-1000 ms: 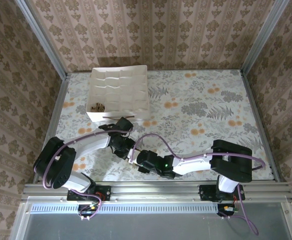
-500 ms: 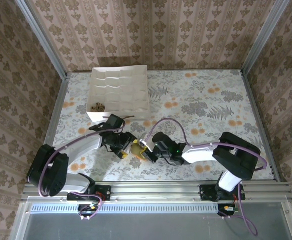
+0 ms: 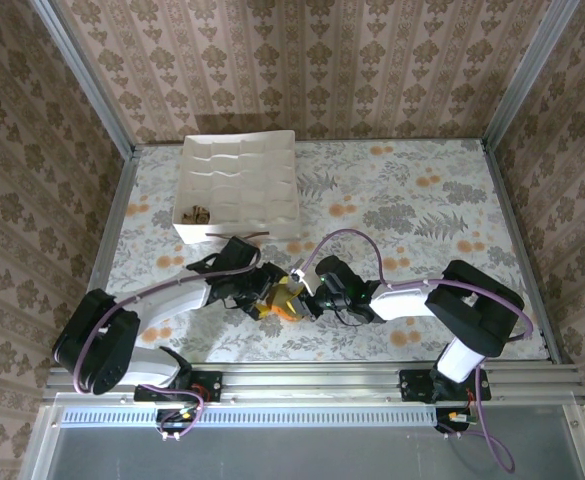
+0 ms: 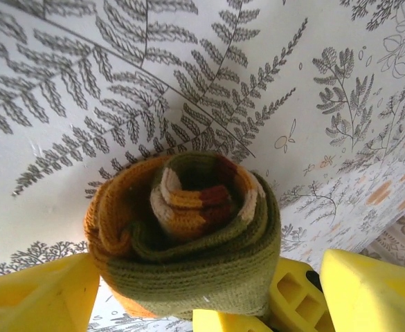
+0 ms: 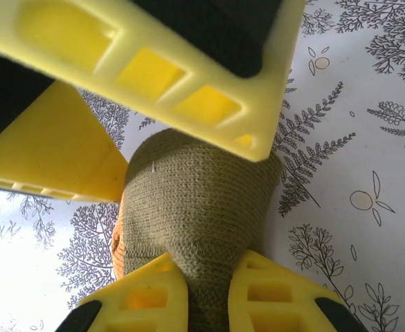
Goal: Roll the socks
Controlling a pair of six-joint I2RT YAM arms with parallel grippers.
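The olive-green sock is wound into a tight roll, with orange at its left side and the striped brown-orange cuff coiled in its centre. It sits on the table between both grippers. My left gripper brackets the roll, and its left finger presses the orange edge. My right gripper is shut on the roll's outer olive layer, which narrows into a neck between its fingers. The left gripper's fingers cross above the roll in the right wrist view. I cannot make out an argyle sock in the roll.
The white gridded tray stands just behind the grippers at the back left, with a small brown-tan bundle in its near-left compartment. A fern-and-flower cloth covers the table. Papered walls enclose three sides.
Both grippers and the roll have shifted to the right along the table. The right arm has drawn back toward its base and the left arm has stretched out after it.
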